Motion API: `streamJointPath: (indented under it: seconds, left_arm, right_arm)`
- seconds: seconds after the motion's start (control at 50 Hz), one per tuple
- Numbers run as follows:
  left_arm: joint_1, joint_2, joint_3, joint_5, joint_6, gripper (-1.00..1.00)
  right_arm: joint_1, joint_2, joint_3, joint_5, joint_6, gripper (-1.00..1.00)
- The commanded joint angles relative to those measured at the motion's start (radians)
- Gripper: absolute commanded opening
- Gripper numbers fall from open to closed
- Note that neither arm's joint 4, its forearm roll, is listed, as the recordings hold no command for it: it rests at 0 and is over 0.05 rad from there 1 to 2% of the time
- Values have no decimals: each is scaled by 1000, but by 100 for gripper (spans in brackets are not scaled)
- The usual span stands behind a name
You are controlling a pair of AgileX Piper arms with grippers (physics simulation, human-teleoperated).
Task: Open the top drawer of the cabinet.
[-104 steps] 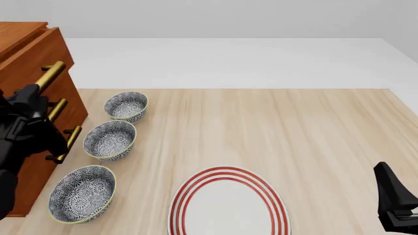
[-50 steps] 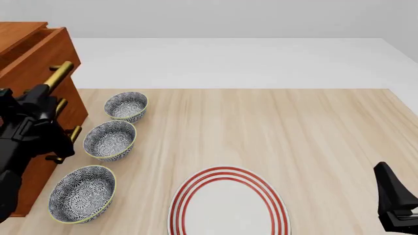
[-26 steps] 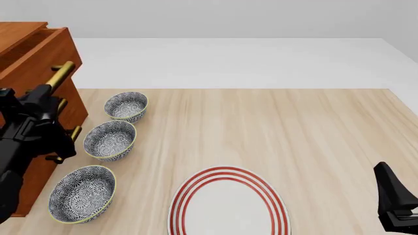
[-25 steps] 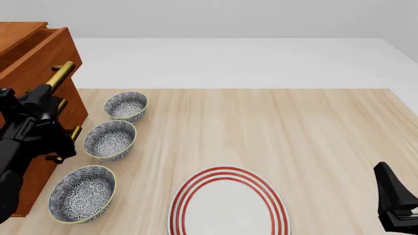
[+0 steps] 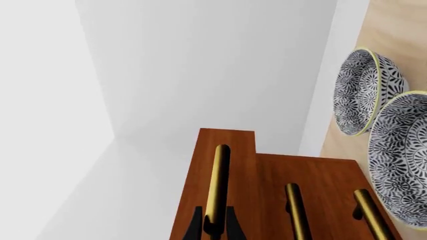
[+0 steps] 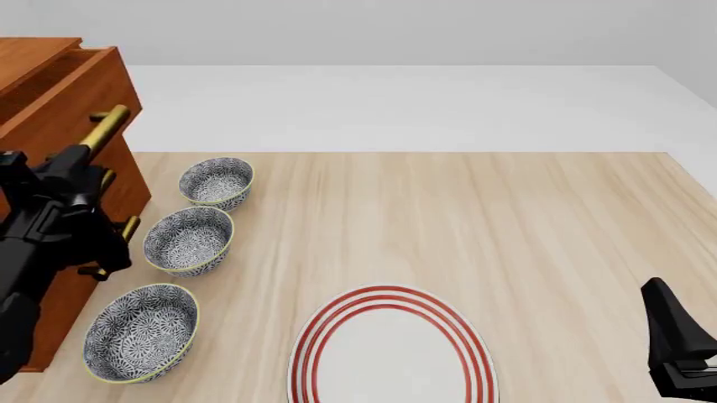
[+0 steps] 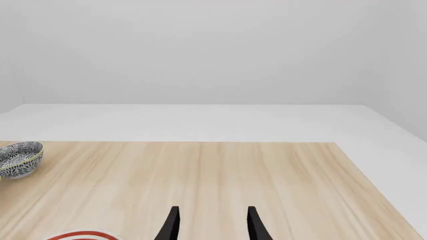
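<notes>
The left gripper (image 5: 213, 226) is clamped on the brass handle (image 5: 217, 184) of the top drawer (image 6: 70, 99); in the left wrist view its two black fingers (image 5: 195, 225) press against either side of the bar. That drawer stands pulled partway out of the cabinet (image 6: 45, 252) at the table's left edge, its front proud of the two lower drawers. The lower handles (image 5: 297, 210) sit beside the gripped one, apart from the fingers. Three patterned bowls (image 6: 188, 238) line up just beside the cabinet on the wooden table (image 6: 471, 218), and a red-ringed plate (image 6: 390, 346) lies nearer the camera. The right gripper (image 7: 211, 225) hovers low at the table's right side, well away, fingers apart around nothing; its base seems idle, though only partly shown in front.
</notes>
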Motion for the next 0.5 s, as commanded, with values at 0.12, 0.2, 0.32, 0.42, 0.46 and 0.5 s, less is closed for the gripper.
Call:
streamJointPath:
  seconds: [0.12, 0.2, 0.32, 0.42, 0.46, 0.5]
  left_arm:
    - [-8, 1, -24, -5, 9, -100]
    - [-7, 3, -22, -6, 10, -100]
    - [-11, 8, -23, -12, 16, -100]
    - [-16, 7, -23, -4, 13, -100]
    - [-13, 11, -24, -13, 22, -100]
    - [-14, 1, -24, -8, 24, 100]
  right_arm:
    - [0, 0, 0, 0, 0, 100]
    - [0, 0, 0, 0, 0, 100]
    - [0, 0, 0, 0, 0, 100]
    - [0, 0, 0, 0, 0, 100]
    - [0, 0, 0, 0, 0, 100]
    - [0, 0, 0, 0, 0, 100]
